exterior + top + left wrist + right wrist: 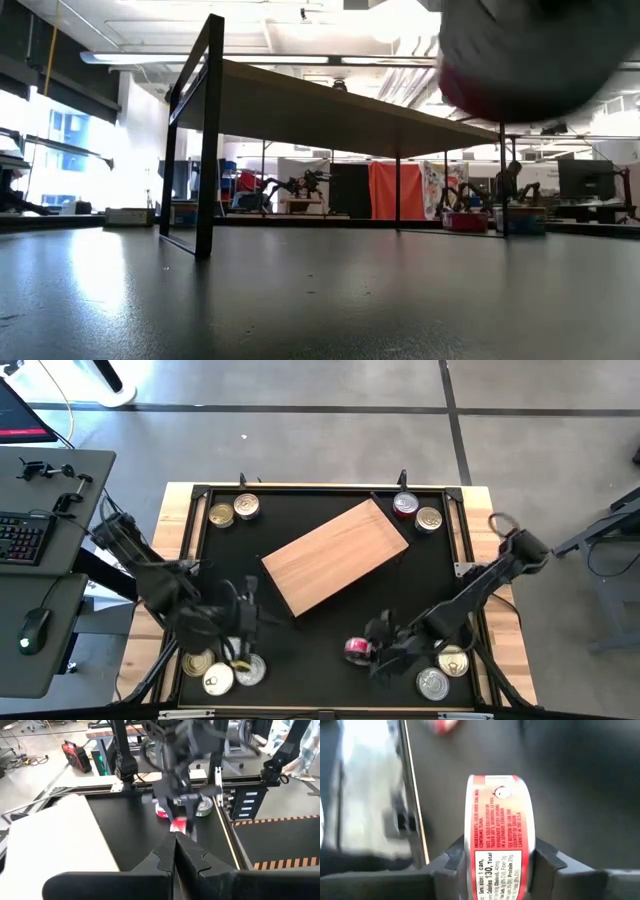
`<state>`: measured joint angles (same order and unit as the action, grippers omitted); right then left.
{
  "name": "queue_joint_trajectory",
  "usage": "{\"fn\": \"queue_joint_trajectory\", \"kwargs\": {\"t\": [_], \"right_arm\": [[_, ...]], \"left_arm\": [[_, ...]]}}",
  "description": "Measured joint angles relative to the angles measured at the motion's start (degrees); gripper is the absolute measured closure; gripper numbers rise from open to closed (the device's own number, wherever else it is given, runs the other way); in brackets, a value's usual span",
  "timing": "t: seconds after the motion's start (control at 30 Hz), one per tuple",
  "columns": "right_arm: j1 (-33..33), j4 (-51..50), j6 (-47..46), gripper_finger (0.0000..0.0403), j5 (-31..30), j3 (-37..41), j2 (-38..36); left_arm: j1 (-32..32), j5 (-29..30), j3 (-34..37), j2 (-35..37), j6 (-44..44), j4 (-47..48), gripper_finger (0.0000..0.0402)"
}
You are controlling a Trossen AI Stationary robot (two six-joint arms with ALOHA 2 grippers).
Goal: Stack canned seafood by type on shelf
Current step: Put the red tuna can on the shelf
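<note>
The shelf [335, 555], a light wooden board, lies slantwise in the middle of the black table; the low view shows it standing on thin dark legs [205, 150]. My right gripper [362, 651] is at the near right, shut on a red-labelled tin [500, 855] that also shows in the left wrist view [178, 825] and blurred in the low view [530, 60]. My left gripper [175, 847] is shut and holds nothing; it hangs above the near left [245, 622], close to three flat tins [218, 678]. My right gripper pinches the red-labelled tin between its two fingers [547, 862], one on each flat end [469, 840]. The curved labelled wall [500, 870] faces back along the fingers. The fingers slant downward from the table's near right. The tin is on edge and lifted clear of the table.
Two tins [233, 511] lie at the far left corner and two [416, 512] at the far right, one with a red side. Two silver tins [442, 672] lie near right under my right arm. A raised frame [462, 530] rims the table. A desk with a keyboard [22, 538] stands left.
</note>
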<state>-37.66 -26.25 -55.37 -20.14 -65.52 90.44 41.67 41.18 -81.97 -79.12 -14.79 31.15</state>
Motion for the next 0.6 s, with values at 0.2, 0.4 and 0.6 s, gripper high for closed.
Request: {"fn": "queue_joint_trajectory", "kwargs": {"t": [0.2,0.4,0.6], "right_arm": [[4.0,-4.2,-5.4,0.0283,-13.1,0.0,-11.2],[13.7,-11.5,-12.6,0.0283,-18.4,1.6,-19.7],[30.1,-8.9,-15.6,0.0283,-13.1,9.3,-25.8]], "left_arm": [[1.4,0.2,0.0,4.2,0.1,6.6,0.0402],[4.7,0.1,1.7,4.7,2.2,7.5,0.0402],[5.3,-0.3,11.3,4.7,2.5,-9.0,0.0401]]}}
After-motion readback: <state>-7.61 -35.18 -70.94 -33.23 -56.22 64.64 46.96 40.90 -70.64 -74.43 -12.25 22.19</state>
